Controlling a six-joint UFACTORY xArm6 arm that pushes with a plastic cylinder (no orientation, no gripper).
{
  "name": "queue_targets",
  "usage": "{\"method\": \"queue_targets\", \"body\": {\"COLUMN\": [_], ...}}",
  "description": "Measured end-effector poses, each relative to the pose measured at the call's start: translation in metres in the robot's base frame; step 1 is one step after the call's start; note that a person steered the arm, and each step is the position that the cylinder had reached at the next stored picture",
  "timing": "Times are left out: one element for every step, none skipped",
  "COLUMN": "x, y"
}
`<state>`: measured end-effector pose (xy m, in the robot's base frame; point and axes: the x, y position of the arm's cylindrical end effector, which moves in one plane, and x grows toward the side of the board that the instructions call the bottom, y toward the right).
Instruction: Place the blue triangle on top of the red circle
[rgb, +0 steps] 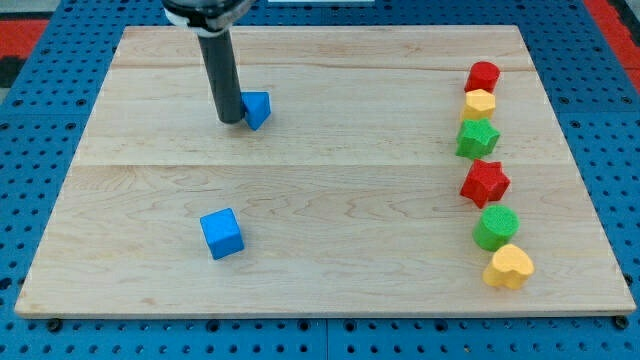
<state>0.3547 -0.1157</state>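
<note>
blue triangle (258, 108) touching tool's tip (231, 121) on its right; tool plain rod, no jaws; red circle (483, 76) far right.

Place: I take this for a robotics lab bench, not a home or a shop.
Base: a blue perforated plate (40, 330) with a regular grid of holes lies under everything.
Work surface: a pale wooden board (330, 200) sits flat on that plate.
Far corners: red patterned flooring or matting (20, 30) shows at left and right.
Arm: my dark rod comes down from the far side, my tip (231, 121) on the board.
Props: small coloured blocks are scattered over the board.
</note>
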Motion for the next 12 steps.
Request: {"method": "queue_targets", "body": {"x": [-0.033,-0.020,0.018,0.052,0.048,0.024,-0.010,-0.022,-0.046,-0.065,-0.074,-0.062], "y": [0.021,0.060,0.074,0.089,0.128,0.153,0.151,0.100,0.100,0.158,0.193,0.147]}}
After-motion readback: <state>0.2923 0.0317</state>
